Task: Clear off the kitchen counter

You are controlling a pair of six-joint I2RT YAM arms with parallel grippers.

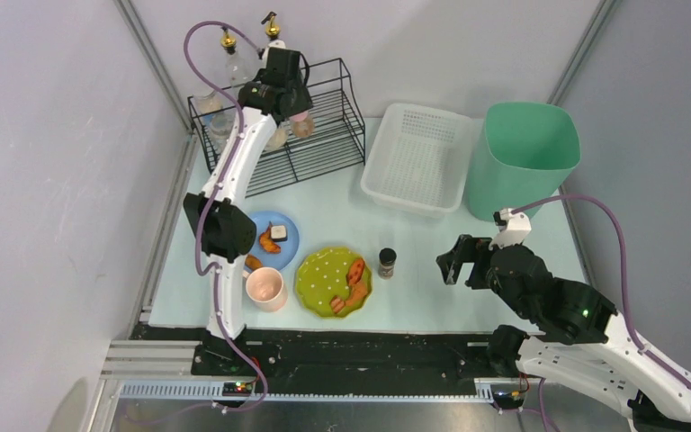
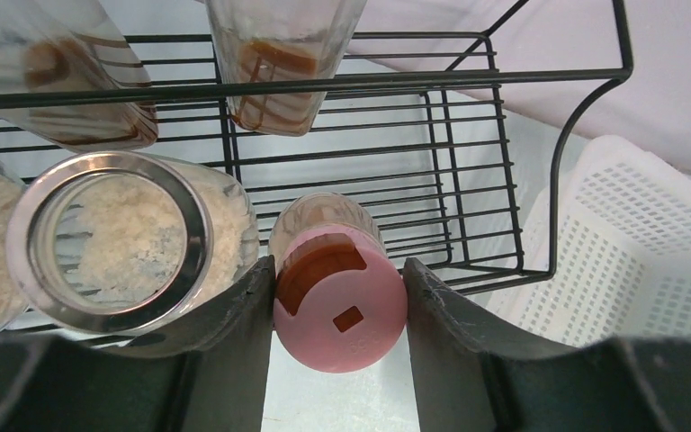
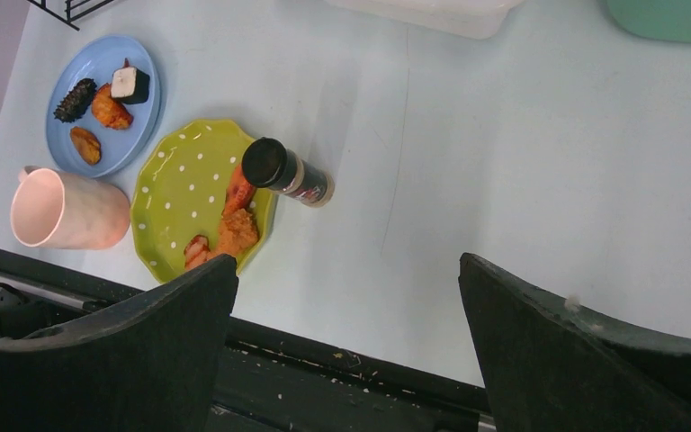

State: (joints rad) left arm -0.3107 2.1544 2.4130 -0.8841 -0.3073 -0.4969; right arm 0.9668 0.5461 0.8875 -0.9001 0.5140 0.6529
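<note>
**Top external:** kitchen counter (image 1: 414, 236) fills frame centre. Left gripper (image 1: 299, 115) at black wire rack (image 1: 328, 144), far-left corner. Right gripper (image 1: 450, 263) above counter, right of spice jar (image 1: 387, 263).

**Left wrist:** fingers pinch pink-lidded jar (image 2: 340, 310) at its sides.

**Right wrist:** jaws spread wide, nothing between them; green plate (image 3: 180, 180) on counter below.

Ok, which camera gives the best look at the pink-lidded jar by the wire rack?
The left wrist view: the pink-lidded jar fills the centre, clamped between the fingers, its lid and brown contents clear. The top external view shows it small and partly hidden at the rack. The right wrist view misses it.
</note>
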